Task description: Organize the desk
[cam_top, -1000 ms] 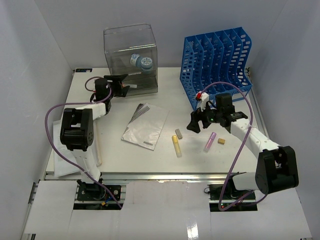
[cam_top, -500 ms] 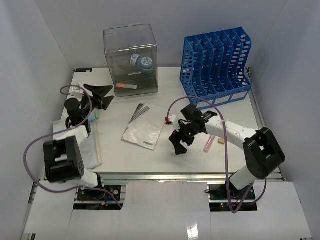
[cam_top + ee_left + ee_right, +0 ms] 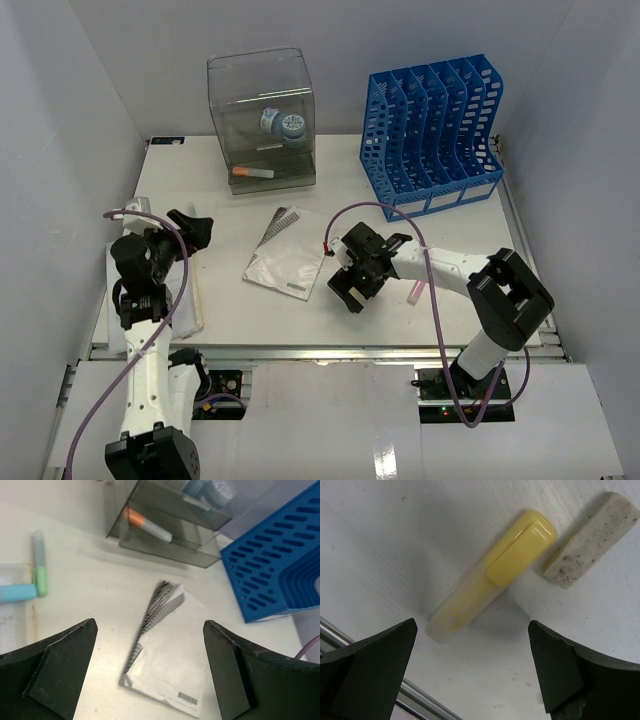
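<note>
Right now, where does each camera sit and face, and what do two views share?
Top external: above, behind the arms, looking down on the large white desk; both arms show.
Left wrist: on the left arm, facing a folded white plastic mailing bag; black fingers show.
Right wrist: close above a yellow plastic highlighter; black fingers show.
Shared: top and left wrist see the bag.

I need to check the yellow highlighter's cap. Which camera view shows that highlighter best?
Right wrist view: the yellow highlighter lies large and sharp, cap on, beside a speckled eraser, under the open right tool. In the top view that tool hides it; the left wrist view misses it.
</note>
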Controlling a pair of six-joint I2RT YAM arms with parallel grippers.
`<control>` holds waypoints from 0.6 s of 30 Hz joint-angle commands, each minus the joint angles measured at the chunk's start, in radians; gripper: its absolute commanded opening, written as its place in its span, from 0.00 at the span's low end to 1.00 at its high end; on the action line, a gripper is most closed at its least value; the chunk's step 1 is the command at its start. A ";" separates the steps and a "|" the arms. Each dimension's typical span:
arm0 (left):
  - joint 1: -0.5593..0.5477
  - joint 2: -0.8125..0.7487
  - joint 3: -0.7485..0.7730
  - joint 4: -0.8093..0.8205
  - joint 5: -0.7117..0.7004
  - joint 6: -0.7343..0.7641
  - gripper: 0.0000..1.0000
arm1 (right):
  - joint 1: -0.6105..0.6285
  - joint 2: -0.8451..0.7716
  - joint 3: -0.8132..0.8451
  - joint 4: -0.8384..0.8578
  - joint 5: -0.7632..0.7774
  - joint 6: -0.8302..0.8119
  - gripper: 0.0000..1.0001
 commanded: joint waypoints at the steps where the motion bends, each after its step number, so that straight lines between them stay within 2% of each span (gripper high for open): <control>1: -0.001 -0.051 0.007 -0.155 -0.123 0.120 0.98 | 0.021 0.034 0.023 0.050 0.018 0.058 0.94; 8: -0.001 -0.101 0.007 -0.181 -0.156 0.123 0.98 | 0.028 0.078 0.015 0.103 0.077 0.038 0.70; 11: -0.001 -0.109 0.005 -0.185 -0.175 0.116 0.98 | 0.028 0.097 -0.003 0.123 0.137 0.002 0.49; 18: -0.001 -0.105 0.007 -0.193 -0.179 0.110 0.98 | 0.033 0.121 -0.045 0.110 0.100 -0.071 0.20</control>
